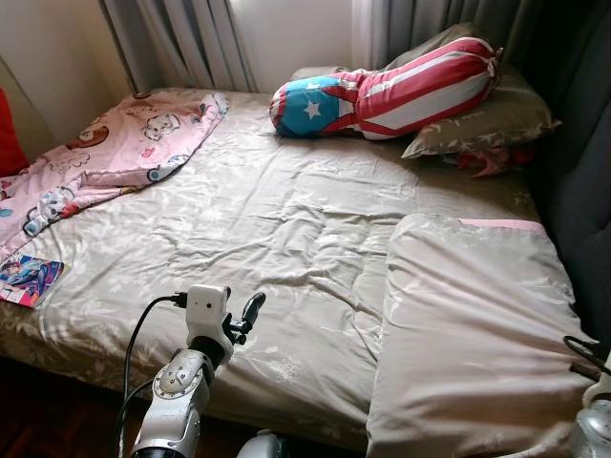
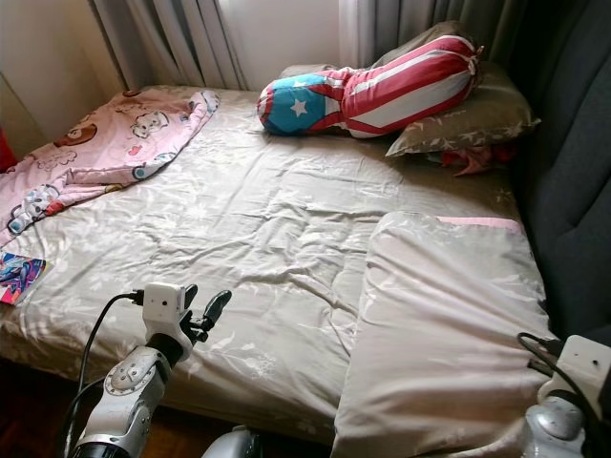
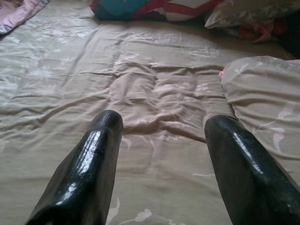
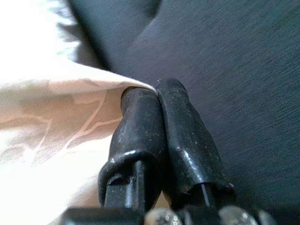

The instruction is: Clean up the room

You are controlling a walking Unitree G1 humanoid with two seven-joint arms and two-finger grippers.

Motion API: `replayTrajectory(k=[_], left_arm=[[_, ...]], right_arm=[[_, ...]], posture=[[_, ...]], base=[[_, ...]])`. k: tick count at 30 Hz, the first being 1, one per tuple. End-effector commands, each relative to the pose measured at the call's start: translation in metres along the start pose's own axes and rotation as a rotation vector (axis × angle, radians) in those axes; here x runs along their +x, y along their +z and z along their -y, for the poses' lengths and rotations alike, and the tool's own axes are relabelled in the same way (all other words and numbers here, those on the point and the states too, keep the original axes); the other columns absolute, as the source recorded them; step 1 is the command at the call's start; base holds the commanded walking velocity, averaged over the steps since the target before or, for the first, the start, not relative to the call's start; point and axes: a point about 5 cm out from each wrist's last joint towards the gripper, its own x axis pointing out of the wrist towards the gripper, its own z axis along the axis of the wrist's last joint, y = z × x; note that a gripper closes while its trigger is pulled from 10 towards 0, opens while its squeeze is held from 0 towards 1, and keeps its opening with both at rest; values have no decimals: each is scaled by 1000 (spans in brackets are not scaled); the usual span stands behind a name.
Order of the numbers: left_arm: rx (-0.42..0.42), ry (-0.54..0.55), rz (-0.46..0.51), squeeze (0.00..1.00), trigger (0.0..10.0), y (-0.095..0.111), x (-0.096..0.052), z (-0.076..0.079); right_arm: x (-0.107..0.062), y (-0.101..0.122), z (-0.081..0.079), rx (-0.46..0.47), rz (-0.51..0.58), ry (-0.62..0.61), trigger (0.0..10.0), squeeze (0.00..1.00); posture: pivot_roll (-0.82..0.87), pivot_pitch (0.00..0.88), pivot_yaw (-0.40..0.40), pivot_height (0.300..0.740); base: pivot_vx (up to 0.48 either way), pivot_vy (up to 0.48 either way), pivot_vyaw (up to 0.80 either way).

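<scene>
A folded beige floral blanket [image 1: 468, 324] lies on the right side of the bed [image 1: 258, 210], beside the dark padded headboard [image 1: 582, 191]. In the right wrist view my right gripper [image 4: 157, 91] is shut, its fingertips pinching the blanket's edge [image 4: 70, 108] close against the headboard. My left gripper [image 1: 250, 310] hovers well above the bed's near edge. It is open, with nothing between its fingers [image 3: 101, 140] but rumpled beige sheet.
A pink cartoon blanket [image 1: 115, 153] is spread over the far left corner. A red-and-white striped bolster [image 1: 401, 91] with a blue starred end rests on a beige pillow [image 1: 487, 119]. A red cloth [image 1: 492, 160] peeks out below it. A colourful booklet [image 1: 29, 279] lies at the left edge.
</scene>
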Motion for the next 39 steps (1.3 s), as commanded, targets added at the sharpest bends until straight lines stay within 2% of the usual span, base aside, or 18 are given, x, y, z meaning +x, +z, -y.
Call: replayTrajectory(k=[1, 5, 6, 12, 15, 18, 19, 20, 39], left_arm=[[1, 15, -49, 0, 10000, -13, -5, -6], [-3, 23, -75, 0, 10000, -20, -9, -7], [-9, 29, -94, 0, 10000, -26, -11, -9], [-43, 75, -155, 0, 10000, -44, -18, -15], [-58, 88, -170, 0, 10000, -48, -20, -16], [-59, 88, -173, 0, 10000, -50, -22, -15], [-59, 89, -174, 0, 10000, -50, -22, -15], [-61, 92, -180, 0, 10000, -53, -23, -16], [-64, 96, -189, 0, 10000, -56, -24, -17]], right_arm=[[-3, 5, -16, 55, 32, 98, 10000, 0], [-6, 6, -28, 71, 46, 170, 10000, 0], [-9, 9, -37, 88, 62, 223, 10000, 0], [-20, 3, -64, 73, 27, 363, 10000, 0], [-22, -3, -67, 53, -5, 373, 10000, 0], [-22, -6, -64, 67, -22, 355, 10000, 0], [-22, -7, -62, 69, -25, 349, 10000, 55], [-21, -9, -59, 58, -36, 336, 10000, 1000], [-20, -9, -58, 64, -37, 333, 10000, 1000]], posture=[[-45, 0, 51, 668], [-49, 0, 49, 668], [-49, 0, 47, 668], [-46, 0, 34, 668], [-44, 0, 33, 668], [-44, 0, 33, 668], [-44, 0, 32, 668], [-44, 0, 32, 668], [-46, 0, 32, 668]], base=[[0, 0, 0], [0, 0, 0], [0, 0, 0], [0, 0, 0], [0, 0, 0], [0, 0, 0], [0, 0, 0], [0, 0, 0], [0, 0, 0]])
